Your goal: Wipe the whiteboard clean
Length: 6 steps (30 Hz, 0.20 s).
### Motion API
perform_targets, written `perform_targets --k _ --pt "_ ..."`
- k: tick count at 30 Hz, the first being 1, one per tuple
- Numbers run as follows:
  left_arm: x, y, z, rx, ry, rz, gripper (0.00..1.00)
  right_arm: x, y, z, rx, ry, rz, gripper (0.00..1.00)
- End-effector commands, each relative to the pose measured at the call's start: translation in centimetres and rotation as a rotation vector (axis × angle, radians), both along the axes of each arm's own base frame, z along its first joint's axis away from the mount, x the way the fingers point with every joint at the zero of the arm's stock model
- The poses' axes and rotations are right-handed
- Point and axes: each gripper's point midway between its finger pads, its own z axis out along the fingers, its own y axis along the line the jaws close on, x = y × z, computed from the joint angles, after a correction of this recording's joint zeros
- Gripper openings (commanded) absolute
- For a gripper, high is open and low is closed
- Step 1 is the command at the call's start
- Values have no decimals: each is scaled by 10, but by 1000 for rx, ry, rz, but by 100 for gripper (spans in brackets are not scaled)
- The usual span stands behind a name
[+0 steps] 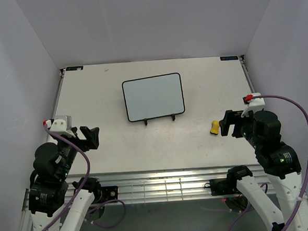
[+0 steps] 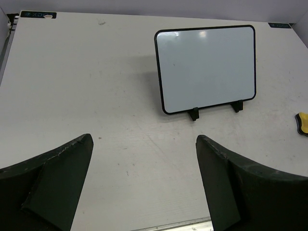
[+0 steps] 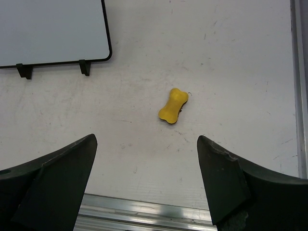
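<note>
The whiteboard stands propped on a black wire stand at the table's middle back, its face blank white with no writing. It also shows in the left wrist view and partly in the right wrist view. A small yellow peanut-shaped eraser lies flat on the table at the right, also in the right wrist view. My right gripper is open and empty, just right of the eraser and apart from it. My left gripper is open and empty at the front left, far from the board.
The stand's two black feet stick out in front of the board. A metal rail runs along the table's near edge. Grey walls close in the table at the back and both sides.
</note>
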Motion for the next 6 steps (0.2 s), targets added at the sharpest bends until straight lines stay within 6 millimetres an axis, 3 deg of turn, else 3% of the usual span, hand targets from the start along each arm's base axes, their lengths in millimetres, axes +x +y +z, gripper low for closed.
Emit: perform_targets --k 1,6 --pt "2 0 1 8 -3 1 98 3 -1 17 3 -57 -5 90" --pt "3 -1 0 5 0 -2 98 5 -2 16 4 -57 -14 90"
